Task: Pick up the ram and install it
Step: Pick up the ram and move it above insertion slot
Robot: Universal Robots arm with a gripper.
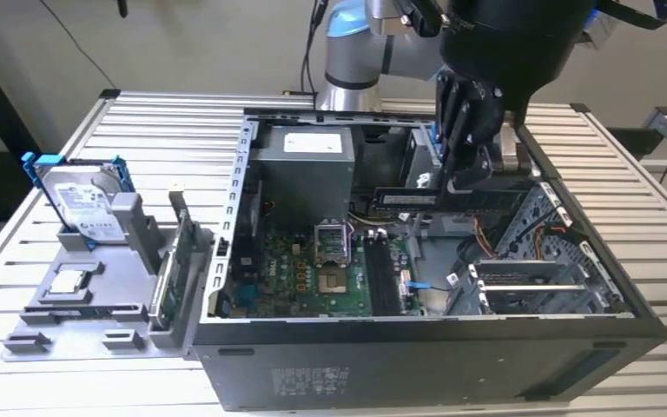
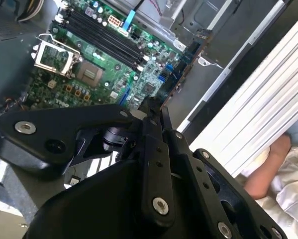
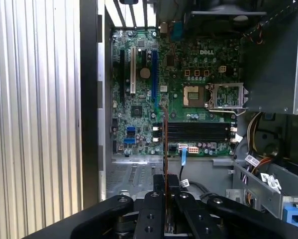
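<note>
In the exterior view the ram, a long dark stick, hangs level above the open computer case. My gripper is shut on the ram's middle, reaching down from above. The black memory slots lie on the green motherboard below the stick and apart from it. In the first wrist view the ram shows edge-on as a thin line rising from my gripper, with the slots beyond it. The second wrist view has my gripper over the motherboard and the slots.
A silver hard drive in a blue frame and an upright green card stand on a grey fixture at the exterior view's left. The power supply and drive cage crowd the case. A person's hand lies beside the table.
</note>
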